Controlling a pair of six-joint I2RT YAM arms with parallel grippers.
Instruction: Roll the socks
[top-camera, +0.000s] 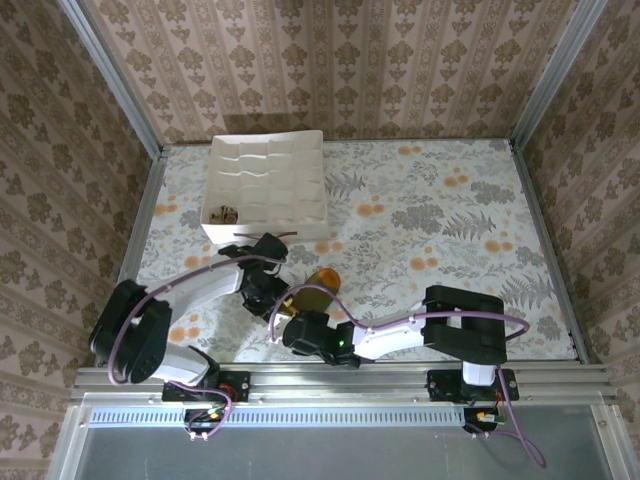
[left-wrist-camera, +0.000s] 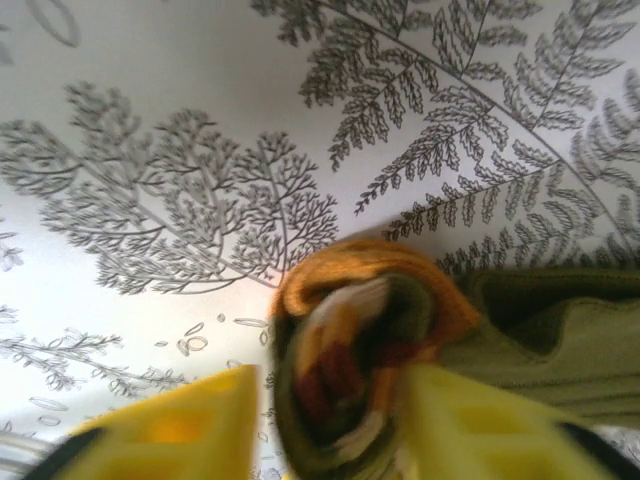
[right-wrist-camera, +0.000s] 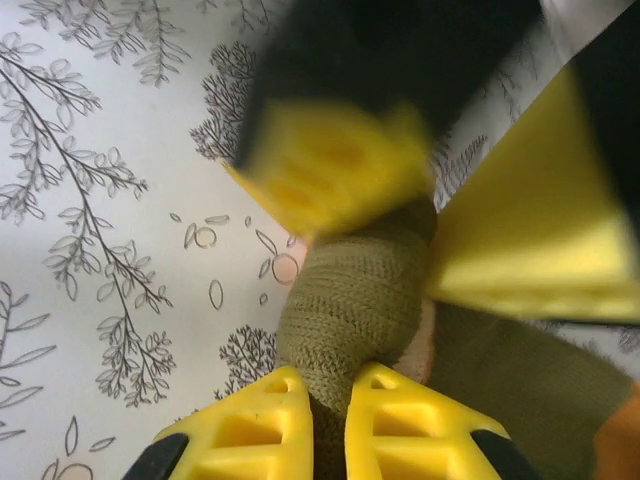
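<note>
White fern-printed bench (top-camera: 450, 230) carries everything. The gridded tray (top-camera: 300, 225) sits well beyond both claws, away from the work. The olive sock (top-camera: 312, 296) lies between the two claws, partly wound. Its rolled end (left-wrist-camera: 350, 350) stands inside the left claw (left-wrist-camera: 335, 420), seen end-on, while the flat remainder (left-wrist-camera: 560, 340) trails off to that claw's right. The left claw is parted, its jaws flanking the roll rather than squeezing it. The right claw (right-wrist-camera: 328, 430) is pinched nearly closed on olive fabric at the roll's near end. From it the roll's long axis runs straight ahead toward the left claw. Both claws are equally near, so the right likely anchors while the left is free to close and turn.
</note>
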